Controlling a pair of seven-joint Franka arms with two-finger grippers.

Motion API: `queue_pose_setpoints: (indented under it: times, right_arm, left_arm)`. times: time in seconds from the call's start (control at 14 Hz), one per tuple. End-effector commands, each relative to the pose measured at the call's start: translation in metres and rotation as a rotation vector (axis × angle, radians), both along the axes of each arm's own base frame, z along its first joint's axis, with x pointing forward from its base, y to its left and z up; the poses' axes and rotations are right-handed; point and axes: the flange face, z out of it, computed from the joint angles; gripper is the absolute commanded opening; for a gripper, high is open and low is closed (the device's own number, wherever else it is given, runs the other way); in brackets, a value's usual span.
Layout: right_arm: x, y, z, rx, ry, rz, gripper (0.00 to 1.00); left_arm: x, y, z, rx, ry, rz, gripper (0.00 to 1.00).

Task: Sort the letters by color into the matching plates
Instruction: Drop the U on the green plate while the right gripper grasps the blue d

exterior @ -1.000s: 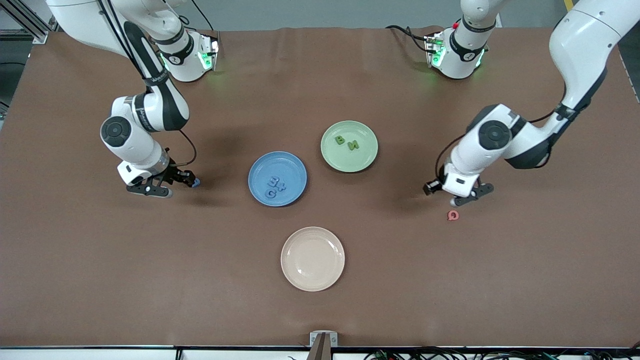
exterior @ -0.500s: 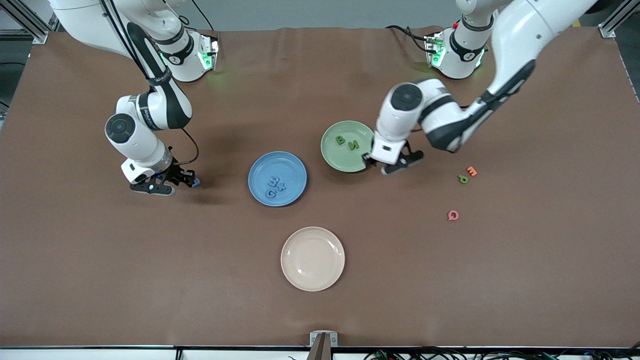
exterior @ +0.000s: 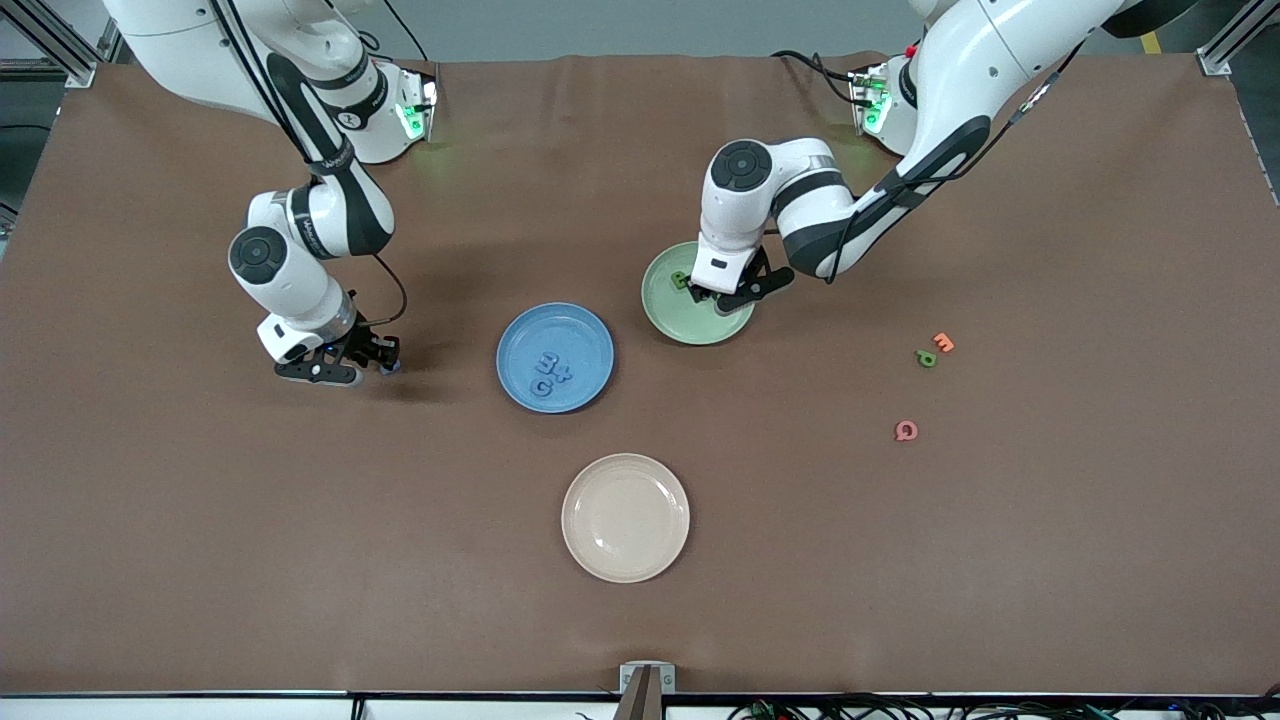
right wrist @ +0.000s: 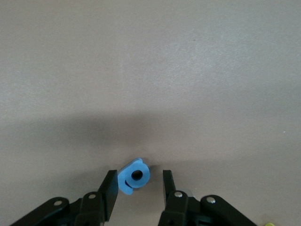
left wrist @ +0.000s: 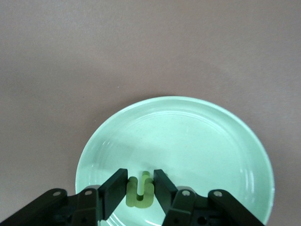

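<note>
Green letter (left wrist: 140, 192) over green plate (left wrist: 225, 141).

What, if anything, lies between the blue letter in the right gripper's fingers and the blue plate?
Nothing visible. The right gripper has the blue letter between its fingers, toward the right arm's end of the table; only bare tabletop lies between it and the blue plate. The left gripper is over the green plate, out of the way.

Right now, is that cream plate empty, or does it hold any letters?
Empty. The cream plate shows only its bare surface in the front view, with no letters on it.
</note>
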Motion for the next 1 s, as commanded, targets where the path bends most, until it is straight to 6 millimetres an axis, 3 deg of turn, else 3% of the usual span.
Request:
queue_pose_setpoints:
  times: [0.0, 0.21, 0.29, 0.43, 0.5, 0.57, 0.64, 0.86, 0.93]
  right_arm:
    - [-0.002, 0.005, -0.006, 0.003, -0.008, -0.006, 0.47]
    - [-0.003, 0.005, -0.011, 0.001, -0.007, -0.005, 0.53]
    - [-0.003, 0.005, -0.011, 0.002, -0.007, -0.007, 0.74]
    - [-0.003, 0.006, -0.012, 0.001, -0.005, -0.007, 0.76]
    - [-0.004, 0.007, -0.014, 0.001, -0.004, -0.007, 0.76]
    - [-0.004, 0.007, -0.015, 0.001, -0.005, -0.005, 0.76]
    - [-0.004, 0.007, -0.016, 0.001, -0.007, -0.005, 0.76]
    - [-0.005, 0.007, -0.027, 0.0, -0.012, -0.005, 0.76]
    - [-0.005, 0.007, -0.029, 0.001, -0.015, -0.005, 0.76]
  left_arm:
    - [-0.004, 0.003, -0.004, 0.015, -0.002, 0.002, 0.24]
    - [-0.008, 0.007, -0.009, 0.024, 0.009, -0.002, 0.25]
    - [-0.009, 0.008, -0.01, 0.026, 0.011, -0.002, 0.25]
    - [-0.011, 0.009, -0.013, 0.029, 0.018, -0.004, 0.26]
    - [-0.011, 0.009, -0.013, 0.029, 0.018, -0.004, 0.31]
    - [-0.009, 0.011, -0.013, 0.029, 0.018, -0.003, 0.61]
    - [-0.009, 0.011, -0.012, 0.029, 0.017, -0.008, 1.0]
    - [-0.002, 0.016, -0.008, 0.036, 0.004, 0.002, 1.0]
    - [0.008, 0.026, -0.007, 0.036, 0.001, 0.02, 1.0]
